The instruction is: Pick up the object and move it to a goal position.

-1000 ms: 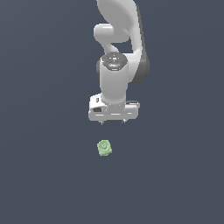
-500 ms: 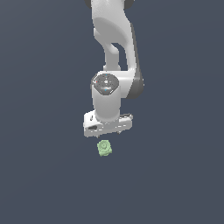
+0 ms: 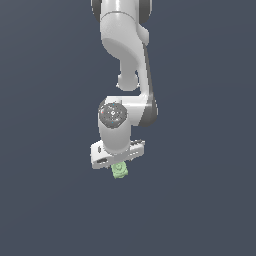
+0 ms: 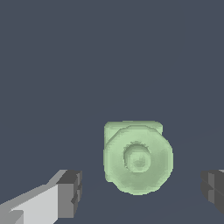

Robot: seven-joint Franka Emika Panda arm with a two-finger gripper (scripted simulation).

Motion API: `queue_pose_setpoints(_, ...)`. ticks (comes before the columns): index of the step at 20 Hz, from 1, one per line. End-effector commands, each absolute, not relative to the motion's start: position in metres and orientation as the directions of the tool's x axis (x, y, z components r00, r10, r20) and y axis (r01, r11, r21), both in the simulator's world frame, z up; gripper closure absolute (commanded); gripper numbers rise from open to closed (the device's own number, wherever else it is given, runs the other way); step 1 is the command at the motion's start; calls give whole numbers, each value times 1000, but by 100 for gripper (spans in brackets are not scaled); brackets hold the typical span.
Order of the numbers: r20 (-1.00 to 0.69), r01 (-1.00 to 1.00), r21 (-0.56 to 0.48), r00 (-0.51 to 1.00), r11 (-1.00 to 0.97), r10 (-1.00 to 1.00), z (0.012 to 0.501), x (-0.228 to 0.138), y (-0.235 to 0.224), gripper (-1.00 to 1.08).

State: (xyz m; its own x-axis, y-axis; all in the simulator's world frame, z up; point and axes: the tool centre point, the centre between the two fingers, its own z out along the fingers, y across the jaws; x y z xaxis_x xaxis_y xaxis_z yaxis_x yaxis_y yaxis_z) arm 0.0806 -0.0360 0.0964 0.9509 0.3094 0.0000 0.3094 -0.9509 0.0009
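Hovering low over the dark counter [image 3: 45, 200], our gripper [image 4: 140, 190] has its fingers [image 4: 70, 192] spread wide, one to each side of the object [image 4: 136, 157] with clear gaps on both sides, touching nothing. We see the object [image 3: 119, 170] as a small pale-green block with a round ringed knob on top, sitting between the fingers and just beneath the white hand in the exterior view.

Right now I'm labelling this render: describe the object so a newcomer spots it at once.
Follow the white arm down to its gripper. Just beneath it sits the object, a small pale-green block with a round ring-like knob. It is the only coloured thing on the dark floor.
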Motion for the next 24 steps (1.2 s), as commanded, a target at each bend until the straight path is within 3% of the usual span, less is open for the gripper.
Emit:
queue_pose_setpoints(1,0,322,0,947,-947,322,92,84,-38,-92)
queue_pose_setpoints(23,0,327,0,945,-945,327,41,84,-39,-92)
queue_pose_setpoints(24,0,327,0,945,-945,327,41,84,-39,108)
